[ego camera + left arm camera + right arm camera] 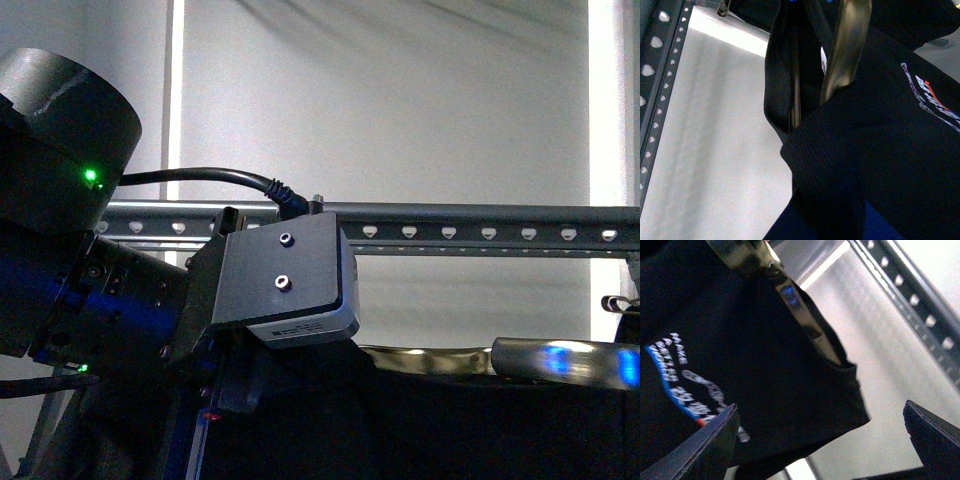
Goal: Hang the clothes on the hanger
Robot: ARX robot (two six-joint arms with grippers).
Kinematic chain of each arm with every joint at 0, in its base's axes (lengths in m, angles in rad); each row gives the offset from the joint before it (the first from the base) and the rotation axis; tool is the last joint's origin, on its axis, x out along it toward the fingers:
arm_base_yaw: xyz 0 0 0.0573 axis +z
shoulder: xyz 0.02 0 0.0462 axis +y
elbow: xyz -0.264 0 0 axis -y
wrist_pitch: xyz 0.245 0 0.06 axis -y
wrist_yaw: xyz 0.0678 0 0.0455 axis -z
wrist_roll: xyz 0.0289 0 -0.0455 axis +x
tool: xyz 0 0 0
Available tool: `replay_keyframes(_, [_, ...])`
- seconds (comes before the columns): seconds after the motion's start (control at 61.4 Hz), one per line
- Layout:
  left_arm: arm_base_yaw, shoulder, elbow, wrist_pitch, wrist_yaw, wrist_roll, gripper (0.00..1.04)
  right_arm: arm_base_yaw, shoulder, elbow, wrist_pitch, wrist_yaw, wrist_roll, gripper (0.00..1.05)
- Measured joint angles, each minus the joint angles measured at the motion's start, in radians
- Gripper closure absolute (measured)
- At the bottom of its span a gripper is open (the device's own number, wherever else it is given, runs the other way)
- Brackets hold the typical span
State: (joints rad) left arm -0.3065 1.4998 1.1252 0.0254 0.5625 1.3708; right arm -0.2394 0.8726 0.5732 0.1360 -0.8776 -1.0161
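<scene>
The black T-shirt (890, 150) with white and blue print hangs on a shiny brass-coloured curved bar (847, 45). My left gripper (827, 215) is shut on a ribbed fold of the shirt; its fingers are hidden by the cloth. In the right wrist view the T-shirt (740, 340) shows its print, and one lower corner lies between the jaws of my open right gripper (820, 440), with no visible contact. A grey rail with holes (470, 230) runs across the front view above the shirt (450, 420). It also shows in the left wrist view (655, 75) and the right wrist view (920, 305).
My left arm and its wrist camera housing (285, 275) fill the left of the front view, right in front of the rail. A white curtain (400, 100) hangs behind. A small dark fitting (622, 305) sits at the right edge.
</scene>
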Motion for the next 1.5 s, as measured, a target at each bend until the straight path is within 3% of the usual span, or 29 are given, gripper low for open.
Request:
replay_keyframes(0.147, [0.000,0.000,0.000,0.000,0.000,0.000,1.00,0.037,0.208,0.148,-0.089,-0.047,-0.402,0.07])
replay_keyframes(0.261, [0.000,0.000,0.000,0.000,0.000,0.000,1.00,0.053,0.349,0.231,-0.096,-0.001,-0.544,0.07])
replay_keyframes(0.765, [0.000,0.000,0.000,0.000,0.000,0.000,1.00,0.116,0.612,0.493,-0.130,0.085,-0.480,0.08])
replay_keyframes(1.075, [0.000,0.000,0.000,0.000,-0.001,0.000,1.00,0.160,0.737,0.610,-0.116,0.156,-0.394,0.59])
replay_keyframes(1.14, [0.000,0.000,0.000,0.000,-0.001,0.000,1.00,0.166,0.753,0.620,-0.116,0.166,-0.381,0.58])
replay_keyframes(1.351, [0.000,0.000,0.000,0.001,-0.002,0.000,1.00,0.175,0.775,0.629,-0.101,0.178,-0.364,0.88])
replay_keyframes(1.498, [0.003,0.000,0.010,0.005,-0.002,0.000,1.00,0.175,0.771,0.615,-0.079,0.176,-0.394,0.97])
